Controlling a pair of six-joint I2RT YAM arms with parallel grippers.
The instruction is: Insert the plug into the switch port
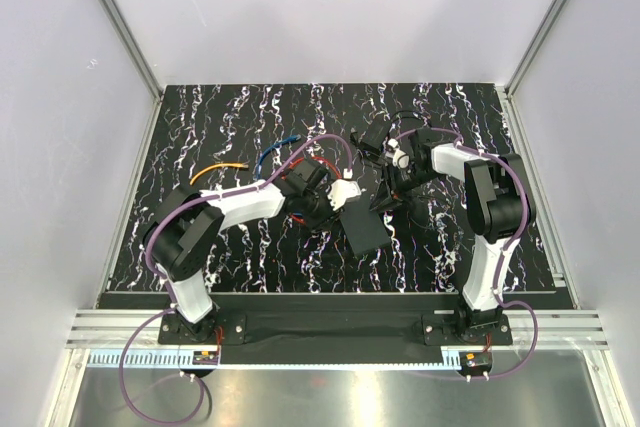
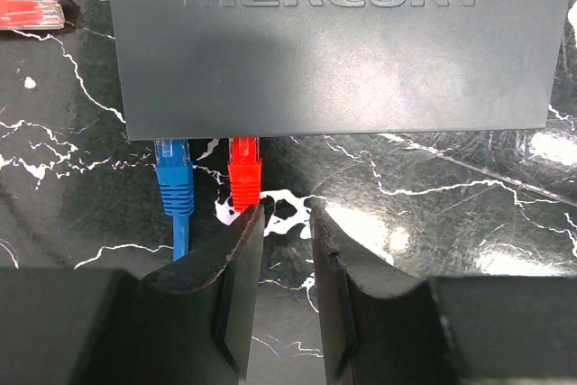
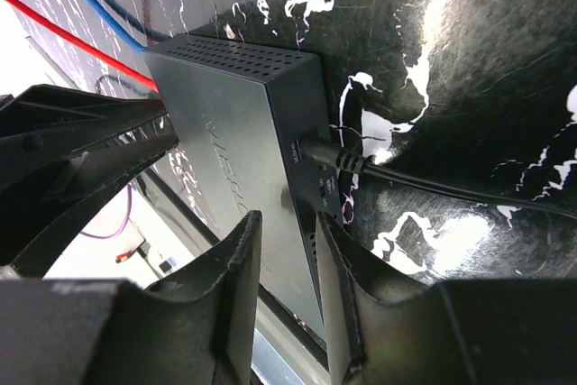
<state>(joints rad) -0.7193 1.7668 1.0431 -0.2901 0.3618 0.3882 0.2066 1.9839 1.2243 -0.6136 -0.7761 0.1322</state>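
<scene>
The switch is a flat black box marked MERCURY, lying between the two arms. A red plug and a blue plug sit side by side in ports in its near edge. My left gripper is just behind the red plug and open, with only bare table between its fingers. My right gripper hangs over the switch's other end, fingers apart. The switch's corner shows through the gap. I cannot tell whether the tips touch it.
A black power cord is plugged into the switch's side and trails right. A loose red plug with a clear tip lies left of the switch. Orange and blue cables lie behind the left arm.
</scene>
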